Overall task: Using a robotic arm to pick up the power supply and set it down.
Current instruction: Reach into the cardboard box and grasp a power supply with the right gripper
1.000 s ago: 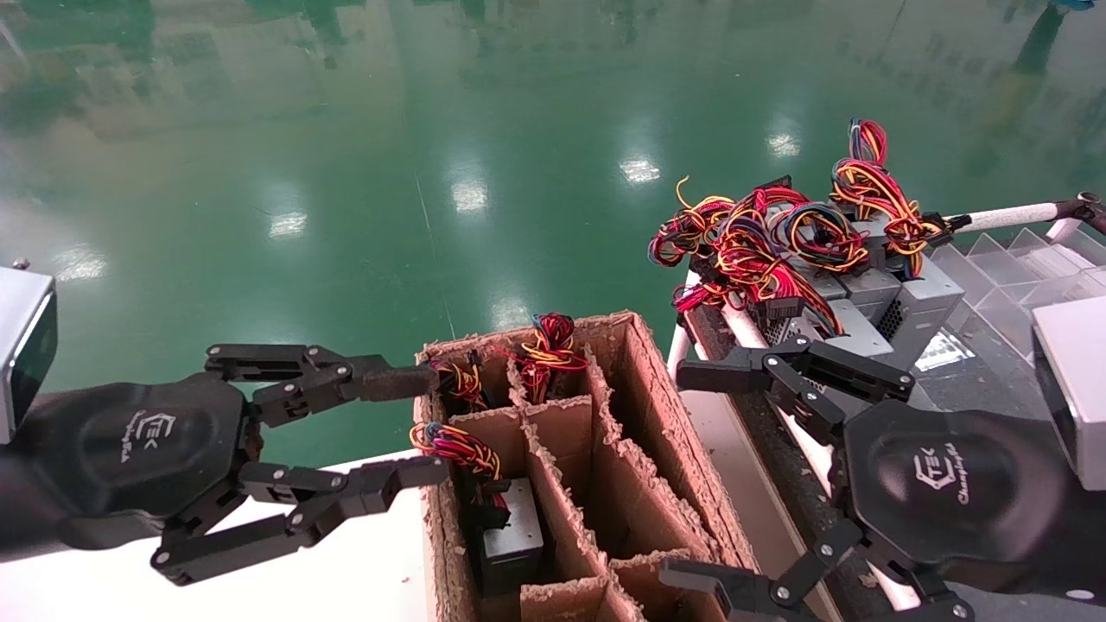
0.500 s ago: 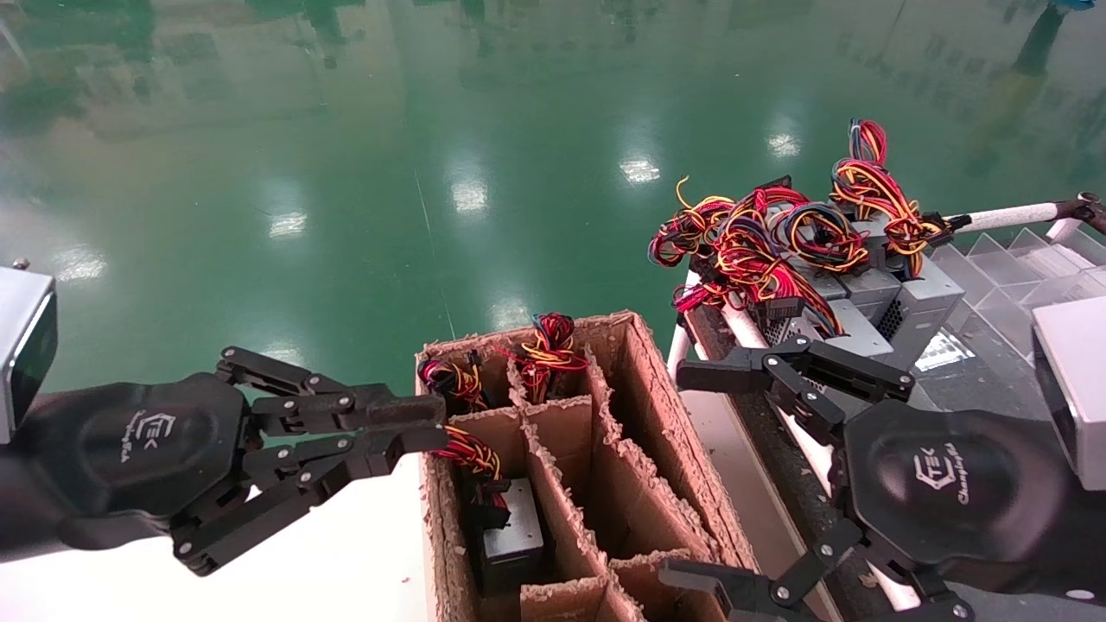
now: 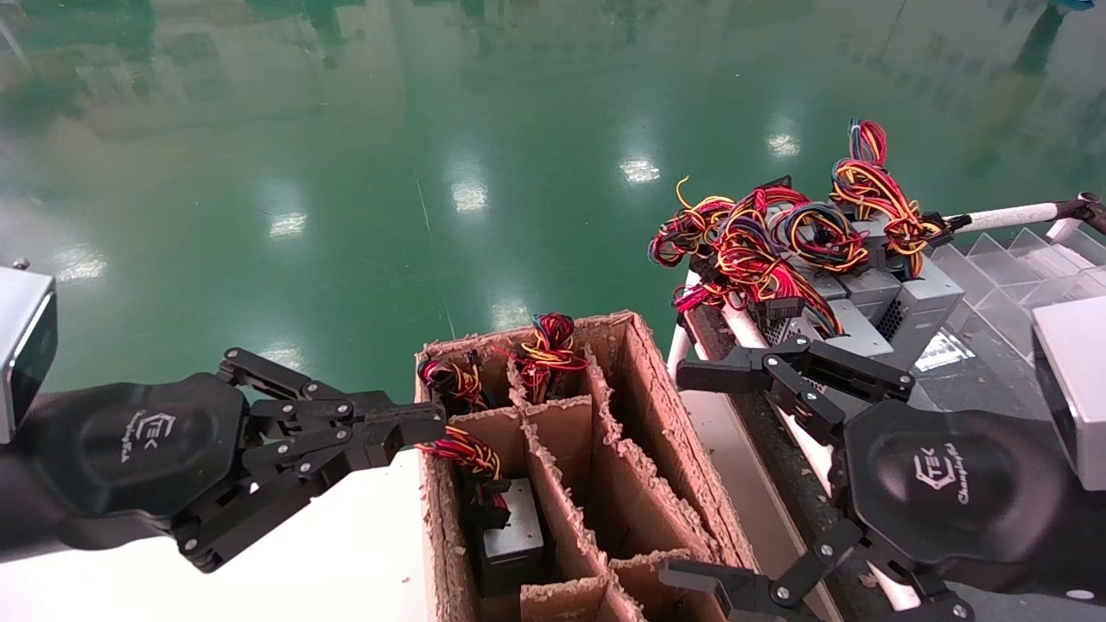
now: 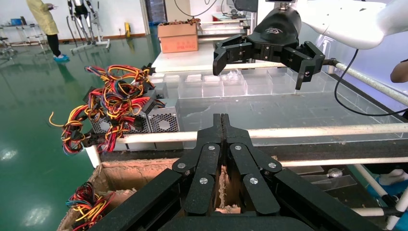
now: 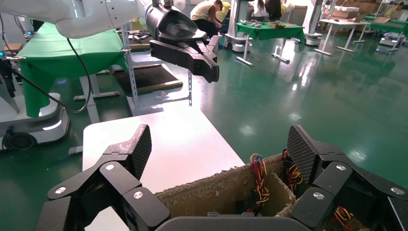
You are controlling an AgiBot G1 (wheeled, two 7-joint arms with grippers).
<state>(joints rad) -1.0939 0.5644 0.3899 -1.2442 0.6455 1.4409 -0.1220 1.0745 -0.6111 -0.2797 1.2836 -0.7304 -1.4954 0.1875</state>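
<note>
A grey power supply [image 3: 511, 536] stands in a front compartment of the torn cardboard box [image 3: 670, 432], its red, yellow and blue wire loop [image 3: 458, 447] poking over the box's left wall. My left gripper [image 3: 432, 425] is shut just outside that wall, its tips beside the wire loop; in the left wrist view the left gripper [image 4: 221, 118] has its fingers pressed together with nothing between them. My right gripper [image 3: 687, 475] hangs open at the box's right side, and the right wrist view shows the right gripper [image 5: 220, 151] empty above the box.
Several more grey power supplies [image 3: 873, 298] with tangled wires [image 3: 760, 238] lie piled on the rack at the right, behind a white rail [image 3: 1002, 216]. Two more wire bundles [image 3: 546, 341] stick out of the box's back compartments. A white table [image 3: 363, 553] lies under my left arm.
My left gripper has closed from partly open to shut while staying at the box's left wall. The right arm and the power supplies have not moved.
</note>
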